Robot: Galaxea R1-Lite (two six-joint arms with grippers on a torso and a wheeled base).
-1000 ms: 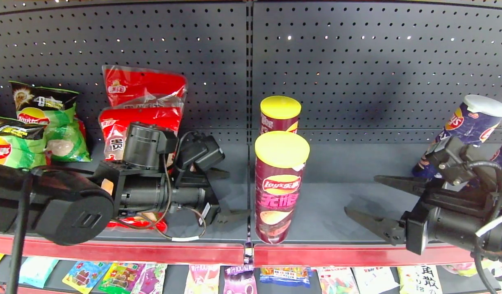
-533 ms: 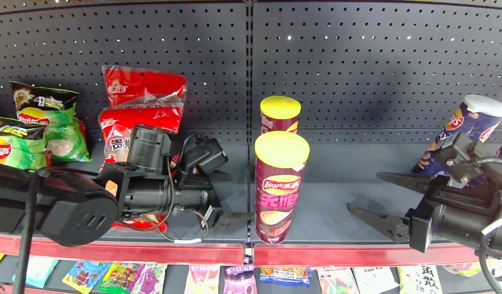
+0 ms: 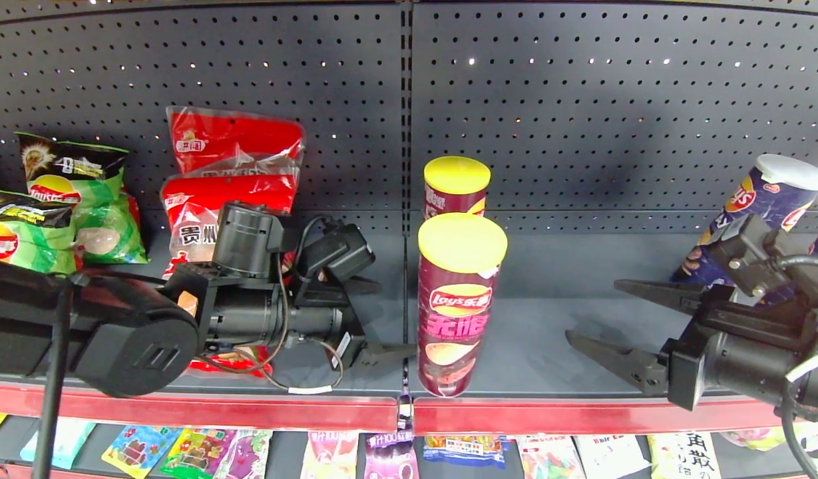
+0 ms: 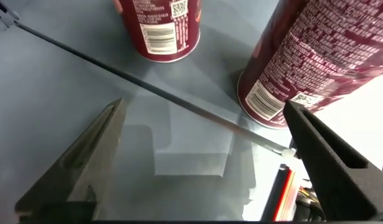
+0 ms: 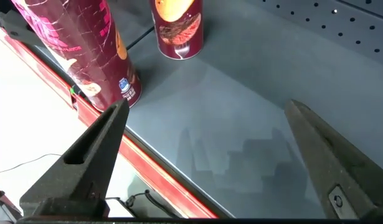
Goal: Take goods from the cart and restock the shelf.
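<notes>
Shelf (image 3: 555, 332) is a flat grey metal deck with a red front rail (image 3: 249, 409) and a dark pegboard wall (image 3: 582, 100) behind it. A lower tier under the rail carries a row of small bright packets (image 3: 382, 456).

Two maroon chip cans with yellow lids stand upright between the grippers. The front can (image 3: 456, 306) is at the rail, just beyond the left gripper (image 3: 387, 317) tips. The rear can (image 3: 455, 186) is straight behind it, near the wall. The left gripper's fingers are spread wide and hold nothing. The right gripper (image 3: 594, 311), well apart from the cans on their other side, is also spread and holds nothing.

Two blue cans (image 3: 761, 206) lean behind the right gripper. Two red bags (image 3: 232, 143) stand behind the left arm, with two green chip bags (image 3: 82, 193) farther out past them.
</notes>
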